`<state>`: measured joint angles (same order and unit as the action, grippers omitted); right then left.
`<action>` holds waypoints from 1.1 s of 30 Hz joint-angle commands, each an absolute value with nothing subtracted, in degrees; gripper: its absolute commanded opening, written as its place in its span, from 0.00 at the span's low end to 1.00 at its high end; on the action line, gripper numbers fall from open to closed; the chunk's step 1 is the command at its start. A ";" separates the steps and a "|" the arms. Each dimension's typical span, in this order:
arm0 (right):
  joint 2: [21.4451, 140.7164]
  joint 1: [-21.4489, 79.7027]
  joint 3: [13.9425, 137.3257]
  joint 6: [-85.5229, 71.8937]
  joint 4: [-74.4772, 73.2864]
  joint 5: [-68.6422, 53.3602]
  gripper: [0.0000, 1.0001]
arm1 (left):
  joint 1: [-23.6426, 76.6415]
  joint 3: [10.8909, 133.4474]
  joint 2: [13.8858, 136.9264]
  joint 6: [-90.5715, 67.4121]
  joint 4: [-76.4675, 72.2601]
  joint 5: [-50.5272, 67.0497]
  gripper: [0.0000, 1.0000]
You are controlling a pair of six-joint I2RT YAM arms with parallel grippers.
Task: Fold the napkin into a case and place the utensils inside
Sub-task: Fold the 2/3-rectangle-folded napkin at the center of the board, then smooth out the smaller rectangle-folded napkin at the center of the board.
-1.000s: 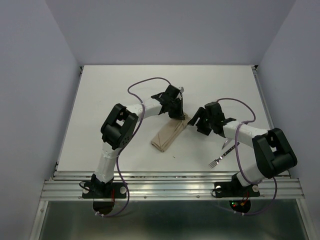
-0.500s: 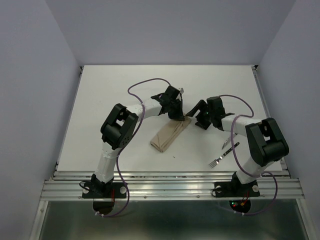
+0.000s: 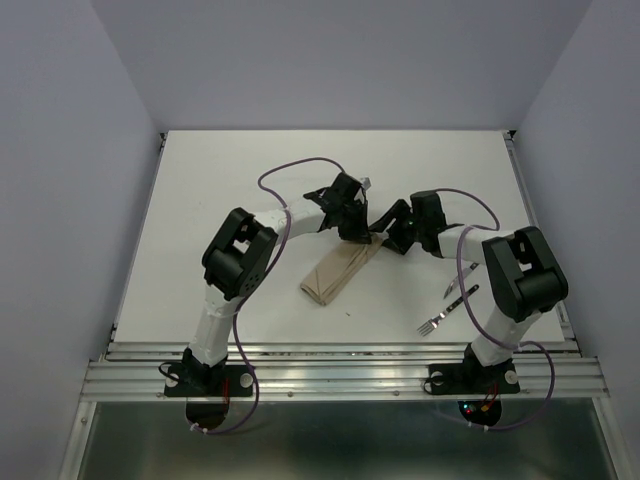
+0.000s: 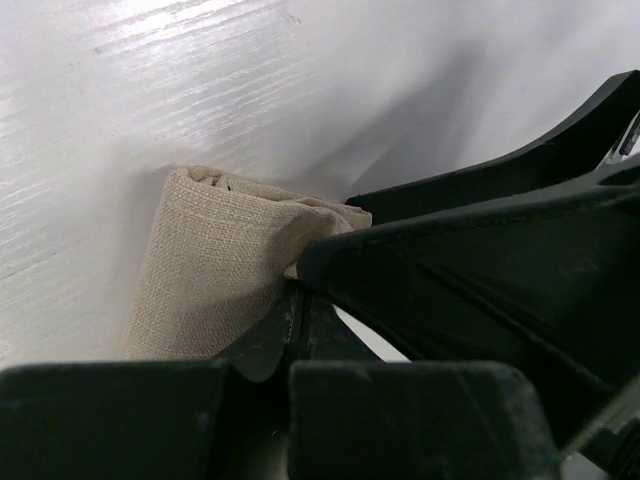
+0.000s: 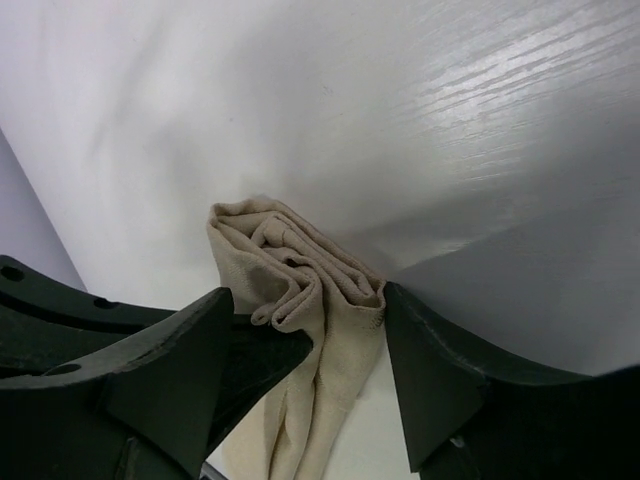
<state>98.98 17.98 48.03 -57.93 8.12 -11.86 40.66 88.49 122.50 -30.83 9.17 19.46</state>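
**Top external view.** Over the last second the right gripper travelled toward 11 o'clock and arrived at the 1 o'clock end of the narrow beige-tan folded cloth case. The left gripper kept its post at that same end. The case lay diagonally on the white table, running from 7 to 1 o'clock. We judged that both arms were now set to spread the mouth of the case, so loading had not started. The dark-handled fork with silver tines lay well apart, toward 4 o'clock of the case. Only part of the slim silver-bladed knife showed past the right arm's cable.

**Left wrist view.** The left gripper was clenched on a corner of the case. We could not tell whether the dark bars toward 3 o'clock belonged to the other arm.

**Right wrist view.** The right gripper stood released, its fingers straddling the bunched end of the case. The layers were crumpled, so we could not make out any pocket opening.
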 commanded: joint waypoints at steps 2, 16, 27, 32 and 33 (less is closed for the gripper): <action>101.16 18.02 47.82 -57.04 7.21 -11.86 0.61 | 41.57 88.94 118.30 -29.71 8.35 20.48 0.00; 100.46 18.02 47.46 -57.22 6.77 -11.16 0.27 | 41.92 89.91 116.72 -29.18 10.01 19.60 0.25; 100.11 18.02 47.73 -56.95 6.07 -10.64 0.33 | 42.36 86.67 108.47 -27.69 12.92 16.26 0.46; 97.39 18.02 47.99 -54.94 3.43 -7.92 0.48 | 42.28 80.96 104.33 -29.44 12.83 12.84 0.00; 96.25 18.02 48.25 -54.41 2.82 -7.30 0.52 | 42.28 78.51 103.02 -29.88 12.83 12.48 0.00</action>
<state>99.44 17.98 47.83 -56.99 6.39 -10.81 42.02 84.01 107.72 -29.30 12.14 15.49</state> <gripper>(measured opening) 0.467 0.052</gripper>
